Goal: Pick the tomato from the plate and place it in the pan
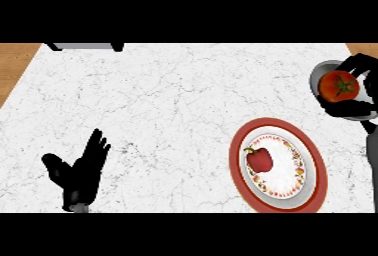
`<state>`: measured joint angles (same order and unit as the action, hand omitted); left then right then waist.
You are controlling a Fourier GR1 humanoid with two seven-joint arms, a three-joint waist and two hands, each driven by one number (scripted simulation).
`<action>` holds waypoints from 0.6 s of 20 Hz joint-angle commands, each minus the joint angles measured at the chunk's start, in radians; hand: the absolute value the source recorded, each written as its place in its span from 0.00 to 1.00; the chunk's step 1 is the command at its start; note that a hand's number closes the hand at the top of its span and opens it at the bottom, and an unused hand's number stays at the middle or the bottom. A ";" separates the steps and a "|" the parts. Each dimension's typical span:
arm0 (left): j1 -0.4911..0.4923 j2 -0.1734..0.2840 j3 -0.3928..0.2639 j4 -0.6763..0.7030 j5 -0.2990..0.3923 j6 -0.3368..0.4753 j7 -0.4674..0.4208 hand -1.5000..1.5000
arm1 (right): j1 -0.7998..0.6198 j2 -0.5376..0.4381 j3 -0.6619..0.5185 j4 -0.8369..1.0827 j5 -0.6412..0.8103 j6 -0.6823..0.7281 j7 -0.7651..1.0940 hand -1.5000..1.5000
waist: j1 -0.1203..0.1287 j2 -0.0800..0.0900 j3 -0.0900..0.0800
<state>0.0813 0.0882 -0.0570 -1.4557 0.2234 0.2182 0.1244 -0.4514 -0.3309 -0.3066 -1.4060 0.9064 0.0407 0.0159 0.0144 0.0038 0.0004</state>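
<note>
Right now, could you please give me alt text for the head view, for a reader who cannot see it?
The robot's right hand holds a tomato over a grey pan at the white marble counter's right edge. A red-rimmed plate nearer the robot carries a red pepper. The left hand rests open at lower left.

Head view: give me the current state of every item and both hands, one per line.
Tomato: off the plate, held at the right edge over the pan.
Pan: grey, mostly hidden by the hand and tomato.
Right hand: curled round the tomato.
Left hand: open, fingers up, resting at lower left.
Plate: red-rimmed, upright on the counter.
Red pepper: lying on the plate.
</note>
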 commanded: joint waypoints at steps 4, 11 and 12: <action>-0.024 0.009 -0.006 -0.012 -0.009 -0.008 0.027 0.50 | -0.225 -0.098 -0.084 0.524 0.044 -0.254 -0.176 1.00 | 0.025 0.009 0.001; -0.044 -0.027 -0.031 0.007 -0.024 -0.003 -0.001 0.50 | -0.336 -0.219 -0.184 0.879 -0.007 -0.319 -0.341 1.00 | 0.057 0.027 0.004; -0.040 -0.006 -0.016 0.007 -0.011 -0.023 0.002 0.50 | -0.327 -0.237 -0.201 0.896 -0.012 -0.350 -0.373 1.00 | 0.066 0.032 0.006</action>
<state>0.0536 0.0797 -0.0739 -1.4581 0.2119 0.2048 0.1304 -0.7287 -0.5208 -0.4665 -0.6656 0.9076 -0.2575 -0.2832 0.0599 0.0250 0.0041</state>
